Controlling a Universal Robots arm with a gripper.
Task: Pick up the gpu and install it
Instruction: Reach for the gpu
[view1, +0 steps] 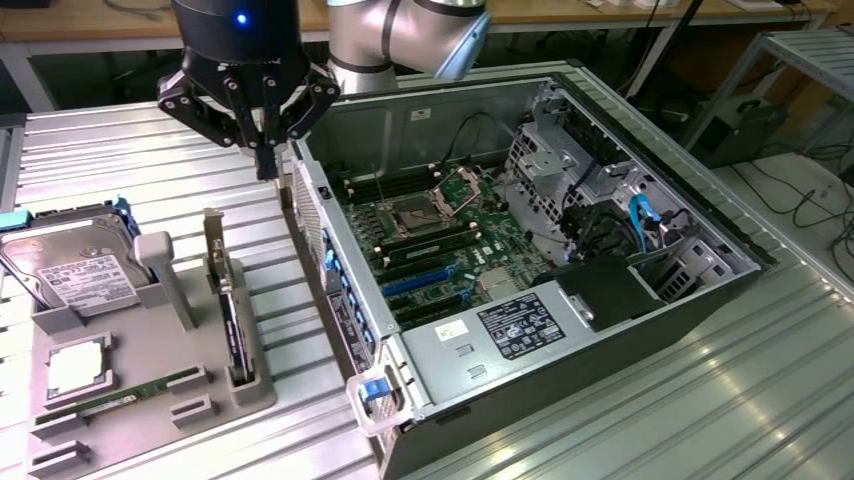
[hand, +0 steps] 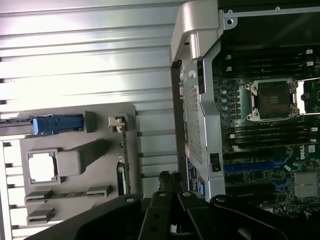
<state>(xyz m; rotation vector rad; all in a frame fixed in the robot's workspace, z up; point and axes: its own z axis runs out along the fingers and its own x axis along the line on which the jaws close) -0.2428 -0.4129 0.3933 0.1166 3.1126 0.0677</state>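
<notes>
Table (view1: 781, 400) (ribbed metal) carries grey tray (view1: 200, 345) and computer case (view1: 400, 125).

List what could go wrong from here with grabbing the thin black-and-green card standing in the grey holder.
1. The black gripper hangs right by the open computer case's perforated metal wall; a careless descent might clip it.
2. The gpu, the thin black-and-green card, stands on edge in a narrow slot of the grey plastic holder; an off-centre grasp may tilt or jam it.

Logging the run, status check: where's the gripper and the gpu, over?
Gripper holds nothing, high beside the case's rear panel. gpu upright in grey holder, untouched. Path between looks clear.
</notes>
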